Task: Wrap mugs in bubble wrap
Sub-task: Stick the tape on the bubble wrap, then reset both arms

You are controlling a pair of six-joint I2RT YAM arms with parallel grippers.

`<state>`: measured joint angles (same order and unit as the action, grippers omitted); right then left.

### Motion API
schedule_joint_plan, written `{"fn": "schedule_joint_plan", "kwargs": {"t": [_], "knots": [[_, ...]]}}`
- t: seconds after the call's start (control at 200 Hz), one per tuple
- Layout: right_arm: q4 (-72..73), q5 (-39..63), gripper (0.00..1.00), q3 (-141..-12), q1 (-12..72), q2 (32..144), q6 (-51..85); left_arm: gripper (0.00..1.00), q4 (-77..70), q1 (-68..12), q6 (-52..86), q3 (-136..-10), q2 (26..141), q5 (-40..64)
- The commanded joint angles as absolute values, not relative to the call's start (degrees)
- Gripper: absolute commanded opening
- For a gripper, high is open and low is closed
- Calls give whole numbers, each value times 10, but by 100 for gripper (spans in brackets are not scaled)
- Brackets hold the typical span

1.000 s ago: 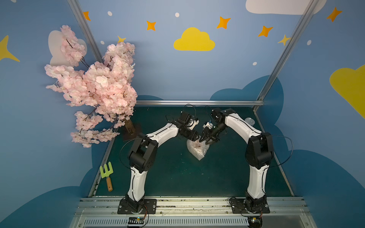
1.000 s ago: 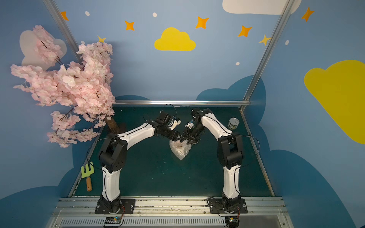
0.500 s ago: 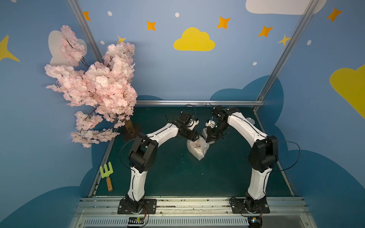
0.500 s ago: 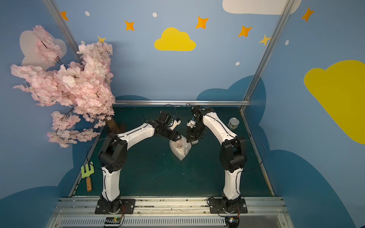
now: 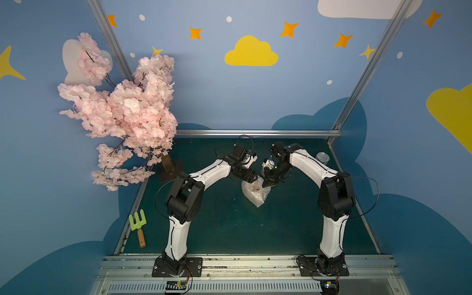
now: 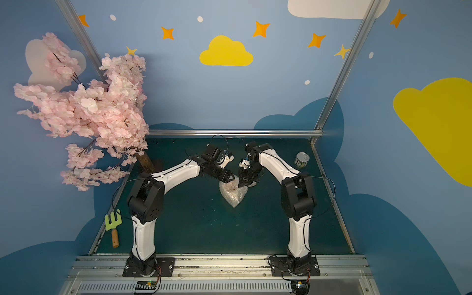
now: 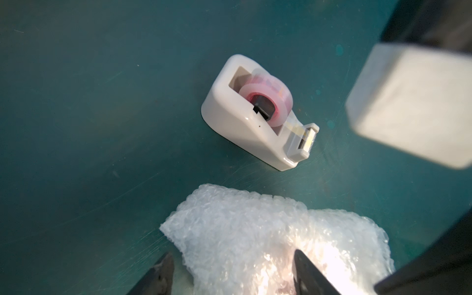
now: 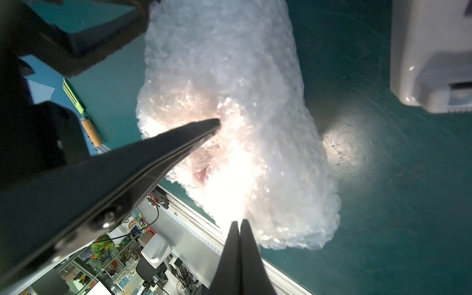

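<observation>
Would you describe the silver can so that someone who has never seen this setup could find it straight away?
Take the dark green table and follow its right edge to the far corner, at the foot of the slanted metal post. The silver can sits there, beyond the right arm. It is the only shiny metal cylinder on the table.

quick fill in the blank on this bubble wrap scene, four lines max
The right gripper has its jaws ___.
The left gripper has its jaws ___ over the bubble wrap.
The tape dispenser is ___ in colour.
The garden fork has a ___ handle.
Missing words: shut; open; white; wooden.
</observation>
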<state>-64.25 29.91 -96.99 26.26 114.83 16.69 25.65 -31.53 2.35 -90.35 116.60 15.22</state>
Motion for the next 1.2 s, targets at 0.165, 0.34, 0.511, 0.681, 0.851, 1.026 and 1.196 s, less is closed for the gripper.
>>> {"fn": "schedule_joint_plan", "kwargs": {"t": [0.165,0.34,0.511,0.681,0.851,1.026,1.196], "knots": [[-637,283,7,-963,263,1159,164,73,264,-315,18,-923,1174,157],[-638,293,15,-965,260,1134,172,73,269,-315,22,-925,1154,143],[-633,301,16,-955,259,1109,182,74,267,-309,32,-927,1124,138],[-605,316,19,-944,257,1091,195,75,265,-302,41,-923,1104,138],[-601,312,36,-951,248,1058,195,77,232,-275,76,-876,1052,121],[-553,291,65,-932,207,1023,166,86,192,-215,114,-810,995,98],[-454,262,77,-889,156,994,128,100,128,-171,108,-709,931,29]]}}
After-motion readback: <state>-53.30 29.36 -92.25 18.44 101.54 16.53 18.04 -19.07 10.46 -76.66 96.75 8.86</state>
